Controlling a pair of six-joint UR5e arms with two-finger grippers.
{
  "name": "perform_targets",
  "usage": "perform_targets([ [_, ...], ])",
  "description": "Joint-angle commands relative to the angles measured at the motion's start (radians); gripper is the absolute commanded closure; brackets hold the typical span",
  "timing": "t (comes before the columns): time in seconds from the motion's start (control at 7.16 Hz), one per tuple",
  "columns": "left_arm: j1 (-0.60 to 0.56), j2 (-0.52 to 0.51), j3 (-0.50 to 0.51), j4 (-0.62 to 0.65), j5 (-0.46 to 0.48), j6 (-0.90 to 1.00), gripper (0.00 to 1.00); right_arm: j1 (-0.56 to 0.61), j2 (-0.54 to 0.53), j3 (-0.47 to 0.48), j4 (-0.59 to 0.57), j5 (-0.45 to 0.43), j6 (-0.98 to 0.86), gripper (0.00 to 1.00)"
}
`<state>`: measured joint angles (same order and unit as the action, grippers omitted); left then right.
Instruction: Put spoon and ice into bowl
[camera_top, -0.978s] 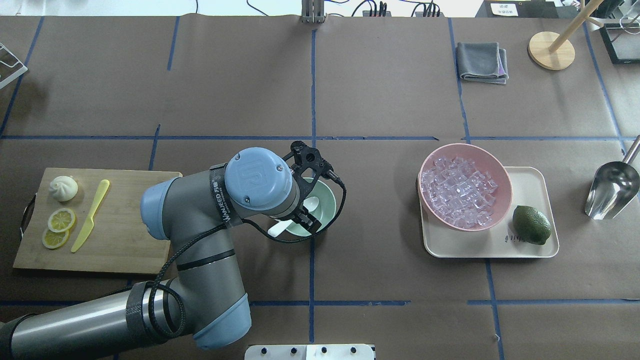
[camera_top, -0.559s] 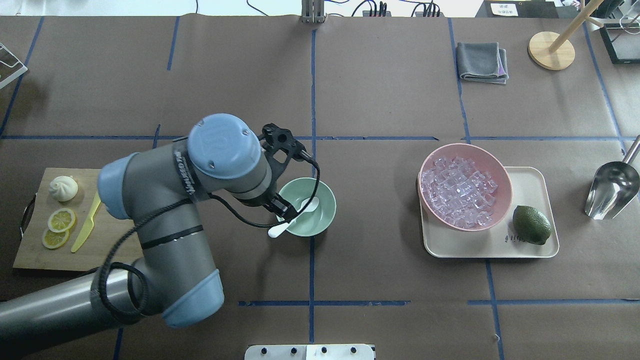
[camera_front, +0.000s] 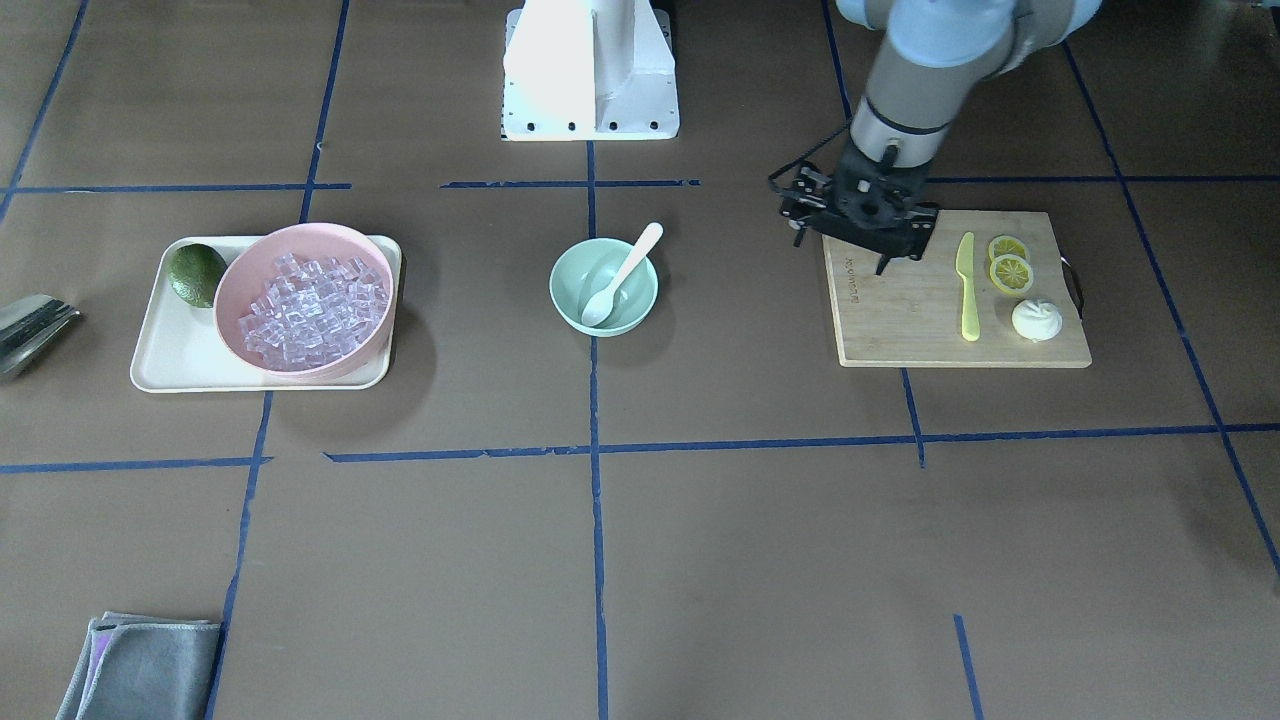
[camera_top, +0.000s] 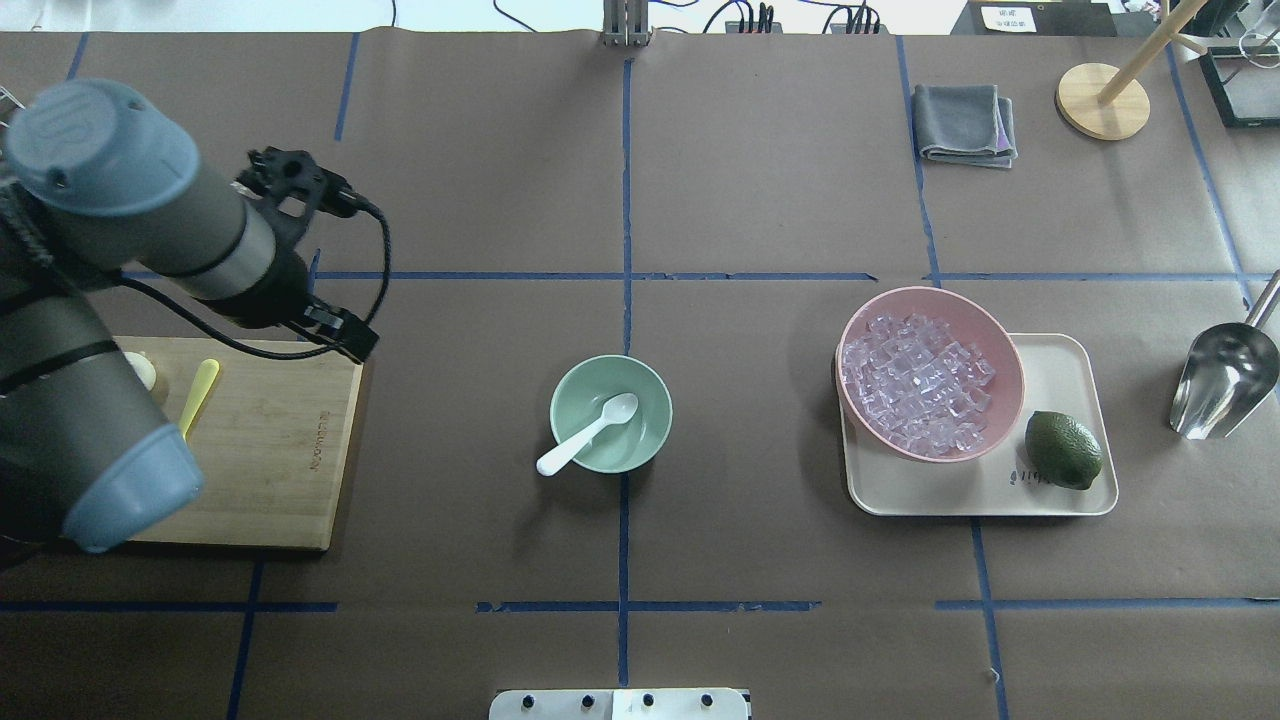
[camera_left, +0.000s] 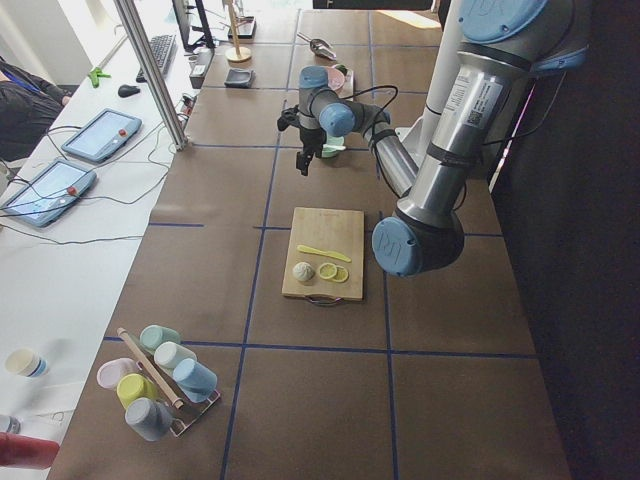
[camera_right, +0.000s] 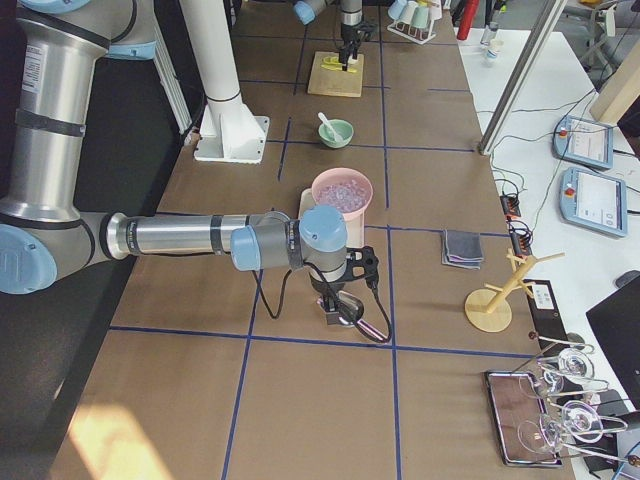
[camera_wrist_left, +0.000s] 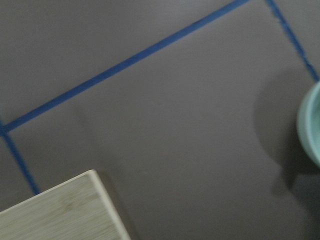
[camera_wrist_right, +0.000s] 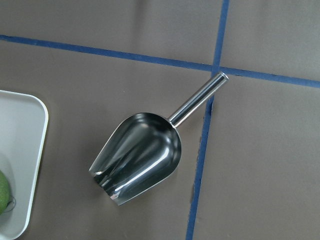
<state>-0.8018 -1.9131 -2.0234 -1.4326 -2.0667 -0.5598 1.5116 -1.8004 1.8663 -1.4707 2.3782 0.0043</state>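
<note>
The white spoon (camera_top: 590, 432) lies in the mint-green bowl (camera_top: 652, 385), scoop inside and handle over the near-left rim; it also shows in the front view (camera_front: 622, 272). The bowl's edge shows in the left wrist view (camera_wrist_left: 311, 125). The ice (camera_top: 918, 385) fills the pink bowl (camera_top: 1008, 352) on the right. My left gripper (camera_front: 842, 250) hangs open and empty over the far corner of the cutting board (camera_front: 900, 320), well left of the bowl. My right gripper (camera_right: 335, 312) hovers over a metal scoop (camera_wrist_right: 140, 155); it is open.
A cream tray (camera_top: 1062, 372) holds the pink bowl and an avocado (camera_top: 1062, 450). The cutting board carries a yellow-green knife (camera_front: 967, 285), lemon slices (camera_front: 1008, 262) and a bun (camera_front: 1037, 320). A grey towel (camera_top: 965, 122) and a wooden stand (camera_top: 1102, 100) are at the far right.
My left gripper has left the bowl and swung far left and away, to the cutting board's corner. The spoon stays in the mint-green bowl.
</note>
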Motion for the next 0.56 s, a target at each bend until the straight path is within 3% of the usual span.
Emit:
perform_targets([
  [0.0,-0.255,0.197,-0.044,0.001,-0.166,0.250,0.00,-0.014,0.018,0.001,0.003,0.054,0.005,0.00],
  [0.14,-0.425,0.291,-0.034,-0.002,-0.258,0.318,0.00,-0.034,0.036,0.002,0.027,0.061,0.011,0.00],
  [0.28,-0.556,0.383,-0.025,-0.003,-0.272,0.433,0.00,-0.071,0.083,0.005,0.029,0.062,0.088,0.00],
  [0.42,-0.594,0.479,0.010,-0.018,-0.244,0.504,0.00,-0.123,0.126,0.007,0.030,0.059,0.120,0.00],
])
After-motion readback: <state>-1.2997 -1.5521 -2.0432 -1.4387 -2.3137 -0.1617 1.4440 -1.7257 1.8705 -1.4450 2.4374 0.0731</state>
